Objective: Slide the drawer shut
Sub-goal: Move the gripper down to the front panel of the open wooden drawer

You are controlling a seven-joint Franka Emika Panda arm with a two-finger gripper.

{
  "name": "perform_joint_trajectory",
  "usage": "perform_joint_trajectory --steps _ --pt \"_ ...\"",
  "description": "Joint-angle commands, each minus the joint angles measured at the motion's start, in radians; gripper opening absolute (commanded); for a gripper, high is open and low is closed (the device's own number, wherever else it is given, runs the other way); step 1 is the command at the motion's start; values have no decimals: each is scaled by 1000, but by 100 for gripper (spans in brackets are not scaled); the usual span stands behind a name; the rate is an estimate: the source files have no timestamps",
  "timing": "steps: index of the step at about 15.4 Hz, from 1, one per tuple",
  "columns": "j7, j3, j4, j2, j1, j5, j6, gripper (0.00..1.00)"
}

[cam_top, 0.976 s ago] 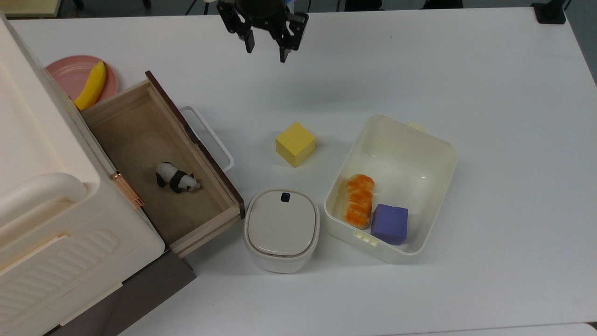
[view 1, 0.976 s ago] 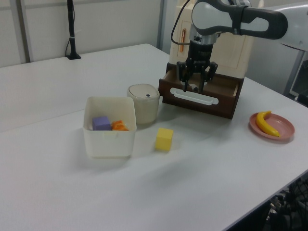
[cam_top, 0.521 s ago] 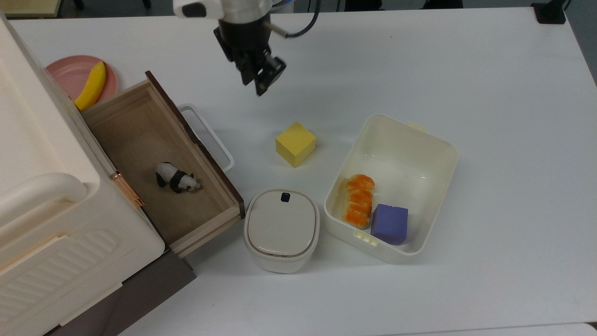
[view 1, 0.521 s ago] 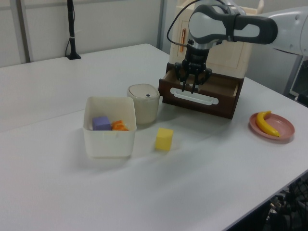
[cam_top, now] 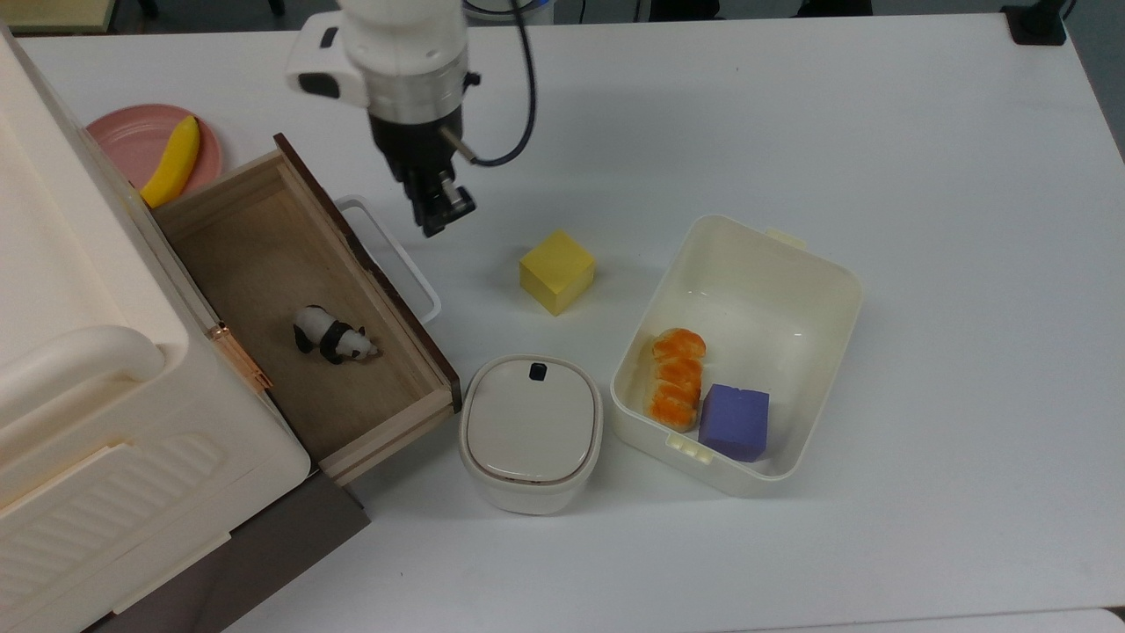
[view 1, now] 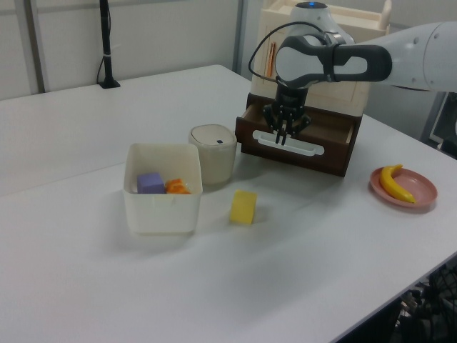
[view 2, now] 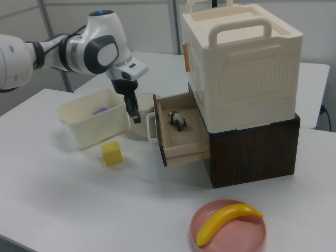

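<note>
Looking down in the top view, I see the drawer (cam_top: pixel 303 330) pulled well out of the cream cabinet (cam_top: pixel 79 352): a light-wood tray with a dark brown front and a white loop handle (cam_top: pixel 395 255), holding a panda figure (cam_top: pixel 334 336). My end effector (cam_top: pixel 437 211) hangs just beside the handle on the top view's right, fingers drawn together on nothing. Bare table (cam_top: pixel 923 176) lies beyond it; a yellow cube (cam_top: pixel 556 270), a lidded container (cam_top: pixel 532 431) and an open bin (cam_top: pixel 747 352) stand nearby.

In the left view, the end effector (view 1: pixel 284 134) sits right before the drawer front (view 1: pixel 300 148), over the handle; whether it touches I cannot tell.

In the right view, I get the drawer's (view 2: pixel 181 134) side wall and the dark base (view 2: pixel 254 152) under the cabinet, plus a banana (view 2: pixel 226 220) on a pink plate (view 2: pixel 252 239).
</note>
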Motion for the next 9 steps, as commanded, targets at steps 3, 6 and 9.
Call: perform_joint_trajectory --steps 3,6,9 --pt "23 -53 18 80 6 -39 97 15" --pt "23 -82 19 114 7 -73 167 15" --pt "25 -133 30 119 7 -69 220 15"
